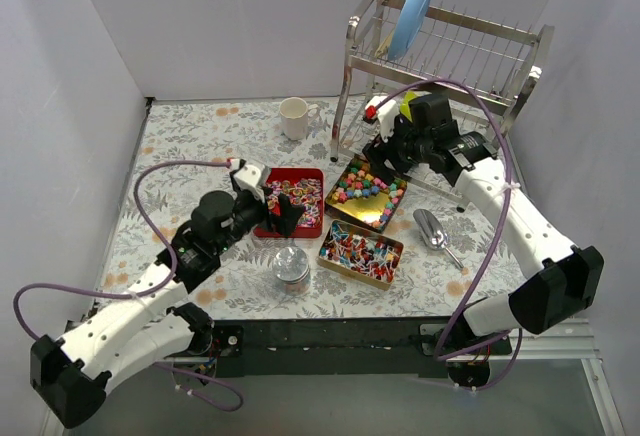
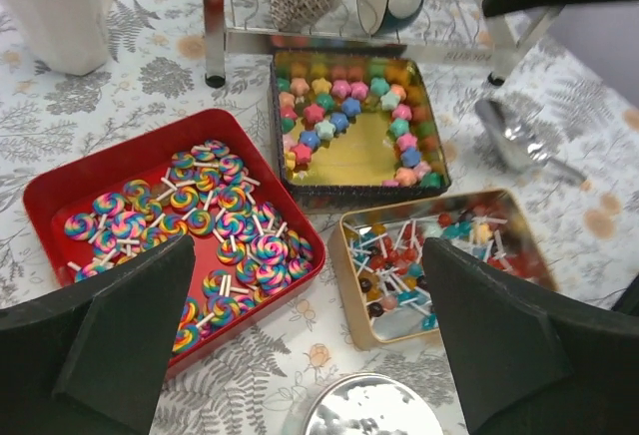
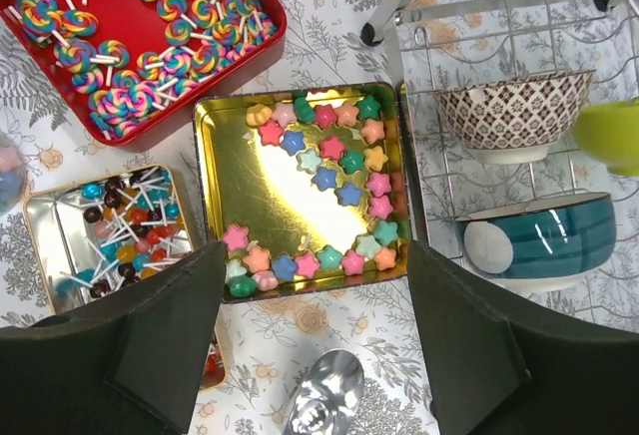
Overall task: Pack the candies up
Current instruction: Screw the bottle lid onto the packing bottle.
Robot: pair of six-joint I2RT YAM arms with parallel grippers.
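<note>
Candies lie in three trays. Rainbow swirl lollipops (image 1: 298, 196) (image 2: 215, 211) fill a red tray (image 2: 60, 191). Pastel star candies (image 1: 365, 188) (image 3: 329, 146) ring a square gold tray (image 3: 260, 196). Small ball lollipops (image 1: 360, 251) (image 2: 419, 255) sit in an oblong gold tin (image 2: 349, 285). My left gripper (image 1: 283, 214) (image 2: 305, 285) hangs open over the red tray, holding nothing. Above the far edge of the star tray, my right gripper (image 1: 385, 161) (image 3: 315, 295) is open and empty.
A round silver tin (image 1: 290, 266) (image 2: 369, 410) stands in front of the trays. A metal scoop (image 1: 432, 231) (image 3: 324, 400) lies to the right. A white mug (image 1: 294, 117) is at the back. The dish rack (image 1: 450, 46) holds a blue plate (image 1: 412, 11) and bowls (image 3: 514, 111).
</note>
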